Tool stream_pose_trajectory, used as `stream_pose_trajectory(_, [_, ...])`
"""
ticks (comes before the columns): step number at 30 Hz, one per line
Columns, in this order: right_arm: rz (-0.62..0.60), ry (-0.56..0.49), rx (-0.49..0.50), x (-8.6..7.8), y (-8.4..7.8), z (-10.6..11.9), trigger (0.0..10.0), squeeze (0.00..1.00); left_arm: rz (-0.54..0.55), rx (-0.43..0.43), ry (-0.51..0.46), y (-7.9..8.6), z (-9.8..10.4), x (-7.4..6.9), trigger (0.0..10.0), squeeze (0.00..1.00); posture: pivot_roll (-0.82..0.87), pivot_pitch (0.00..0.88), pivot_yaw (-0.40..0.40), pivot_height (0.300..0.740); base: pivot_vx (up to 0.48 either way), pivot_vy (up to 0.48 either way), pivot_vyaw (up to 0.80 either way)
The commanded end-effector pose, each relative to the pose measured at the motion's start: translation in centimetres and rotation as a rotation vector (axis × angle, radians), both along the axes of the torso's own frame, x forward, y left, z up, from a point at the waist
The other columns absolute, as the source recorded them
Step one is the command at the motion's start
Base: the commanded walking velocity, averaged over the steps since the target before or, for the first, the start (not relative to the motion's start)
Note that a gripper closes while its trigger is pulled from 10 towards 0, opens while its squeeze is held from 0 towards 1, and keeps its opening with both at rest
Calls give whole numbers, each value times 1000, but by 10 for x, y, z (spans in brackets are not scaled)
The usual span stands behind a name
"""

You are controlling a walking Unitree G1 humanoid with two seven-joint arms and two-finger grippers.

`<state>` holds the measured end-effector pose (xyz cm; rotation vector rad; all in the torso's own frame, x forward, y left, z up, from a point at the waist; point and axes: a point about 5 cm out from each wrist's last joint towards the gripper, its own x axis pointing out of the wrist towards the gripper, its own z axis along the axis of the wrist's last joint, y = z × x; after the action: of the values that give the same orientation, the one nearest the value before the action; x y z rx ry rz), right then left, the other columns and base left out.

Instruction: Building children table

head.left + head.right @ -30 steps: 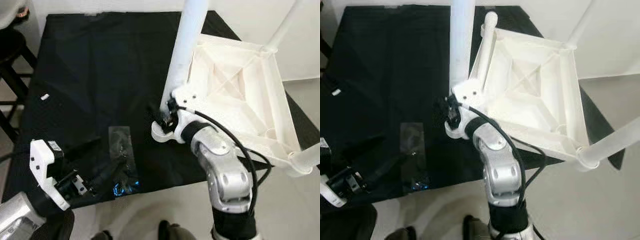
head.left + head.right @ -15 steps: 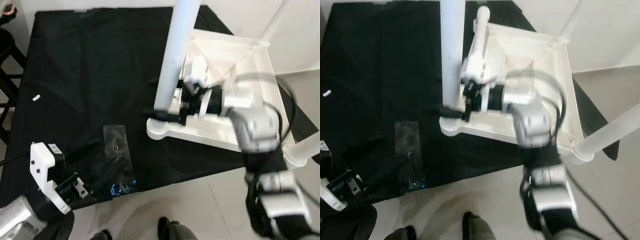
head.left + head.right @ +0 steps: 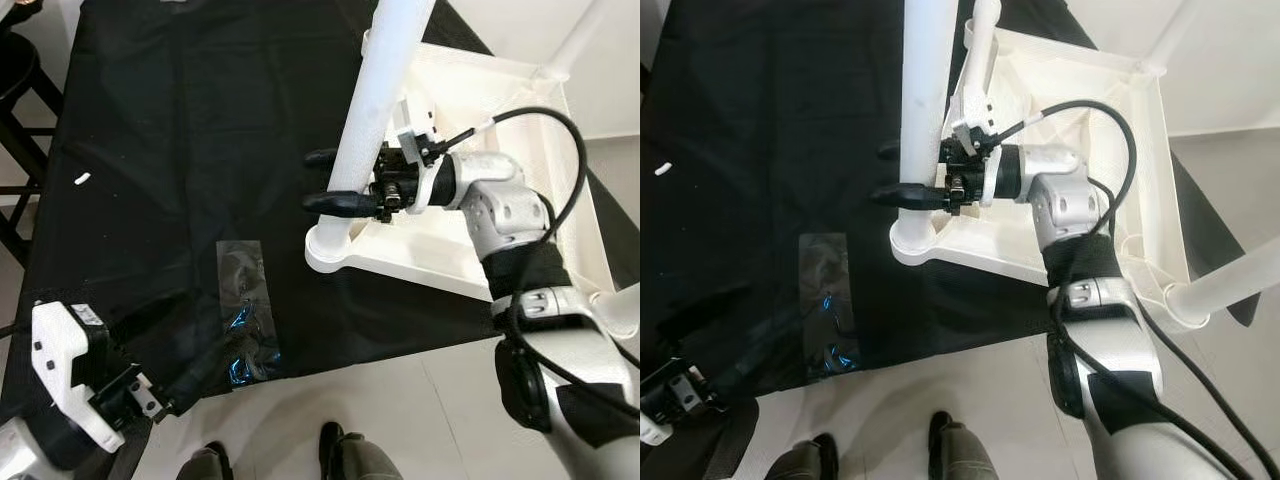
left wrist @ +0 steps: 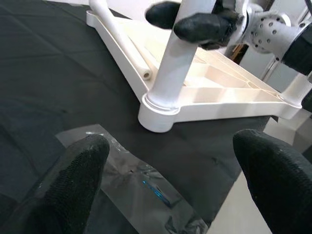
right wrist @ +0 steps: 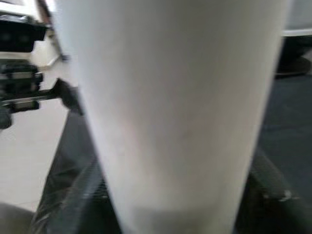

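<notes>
A white children's table lies upside down on a black cloth. One white leg stands upright in its near-left corner socket. My right gripper reaches in from the right and is shut on this leg a little above the socket, one finger in front and one behind. The leg sits close up between those fingers. A loose leg lies inside the frame. My left gripper hovers open low at the cloth's near-left edge, beside a clear plastic bag.
Two more legs stick up at the far-right and near-right corners. A small white piece lies on the cloth at the left. A black stool stands to the left. A person's shoes show on the floor.
My right gripper swung from the leg's base round to the right and now clasps the leg from that side. The left arm has sunk slightly. The camera has shifted.
</notes>
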<state>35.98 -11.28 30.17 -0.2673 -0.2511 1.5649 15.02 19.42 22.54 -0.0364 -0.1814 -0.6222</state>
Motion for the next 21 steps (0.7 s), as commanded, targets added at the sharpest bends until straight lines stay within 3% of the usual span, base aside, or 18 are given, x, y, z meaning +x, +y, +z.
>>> stream_pose_trajectory(1, [32,-6,-25,1,-3,-1,0,0,-1,2,-1,-1,2,-4,10000,0,166,353,-113,740,0,0,0])
stream_pose_trajectory(6, [15,-39,-42,3,-8,2,0,0,1,-8,-6,-1,3,-2,10000,0,152,346,-117,740,0,0,0])
stream_pose_trajectory(11, [-134,-126,-39,4,-6,-4,0,0,1,-18,-13,-1,3,1,10000,0,132,335,-132,740,0,0,0])
stream_pose_trajectory(14, [-573,-129,28,-4,7,-35,0,0,12,-31,-21,0,2,3,10000,0,109,324,-142,740,0,0,0])
stream_pose_trajectory(15, [-573,-129,28,-4,7,-35,0,0,12,-31,-21,0,2,3,10000,0,109,324,-142,740,0,0,0])
stream_pose_trajectory(16, [-890,-144,21,-14,9,-54,0,0,15,-30,-23,1,2,5,10000,0,93,318,-138,740,0,0,0])
stream_pose_trajectory(17, [-1052,-133,29,-34,12,-70,0,0,16,-30,-24,2,2,7,10000,0,89,315,-135,740,0,0,0])
stream_pose_trajectory(18, [-1052,-133,29,-34,12,-70,0,0,16,-30,-24,2,2,7,10000,0,89,315,-135,740,0,0,0])
stream_pose_trajectory(19, [-1175,-119,64,-50,15,-78,0,0,15,-29,-26,3,2,10,10000,0,80,314,-126,740,0,0,0])
stream_pose_trajectory(21, [-1212,-60,85,-59,22,-85,0,0,12,-28,-27,3,1,12,10000,0,71,306,-112,740,0,0,0])
